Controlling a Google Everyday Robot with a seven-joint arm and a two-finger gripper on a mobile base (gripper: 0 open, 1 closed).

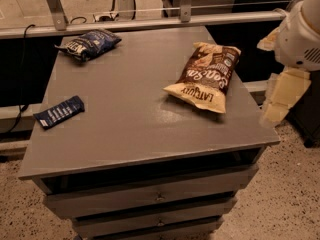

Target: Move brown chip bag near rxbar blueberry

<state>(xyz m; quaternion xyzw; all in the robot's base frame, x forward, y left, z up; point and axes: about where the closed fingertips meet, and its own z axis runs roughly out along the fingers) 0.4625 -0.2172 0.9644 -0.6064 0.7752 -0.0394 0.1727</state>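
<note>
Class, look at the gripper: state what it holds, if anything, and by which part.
Nothing is held. The gripper hangs off to the side of the table, apart from the brown chip bag lying on it.

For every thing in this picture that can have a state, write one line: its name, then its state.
brown chip bag: lying flat on the right half of the table, not held, far from the bar.
rxbar blueberry: wrapped, lying flat near the table's left edge.
dark blue chip bag: lying at the back left corner.
drawers: shut.
gripper: hanging off the table's right side, touching nothing.
</note>
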